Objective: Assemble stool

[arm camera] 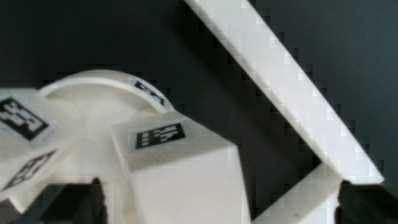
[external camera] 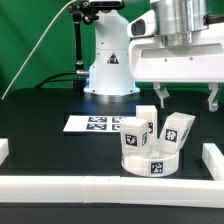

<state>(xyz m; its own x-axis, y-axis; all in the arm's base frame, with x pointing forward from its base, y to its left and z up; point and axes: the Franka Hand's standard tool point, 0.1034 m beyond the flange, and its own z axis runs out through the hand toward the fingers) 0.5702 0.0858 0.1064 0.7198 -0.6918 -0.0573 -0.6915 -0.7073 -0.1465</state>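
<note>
The white round seat (external camera: 150, 160) lies on the black table near the front, with tags on its rim. Three blocky white legs stand on it, two toward the exterior view's left (external camera: 136, 128) and one toward its right (external camera: 173, 131). My gripper (external camera: 186, 98) hangs open and empty above the right-hand leg, clear of it. In the wrist view the seat (arm camera: 93, 95) shows curved. A tagged leg (arm camera: 178, 165) lies in line between my dark fingertips (arm camera: 71, 203), which stand wide apart.
The marker board (external camera: 98, 123) lies behind the seat. White border bars run along the front (external camera: 100, 188), the exterior view's right (external camera: 212, 160) and its left (external camera: 3, 150). A bar (arm camera: 285, 85) shows close beside the seat. The robot base (external camera: 108, 70) stands behind.
</note>
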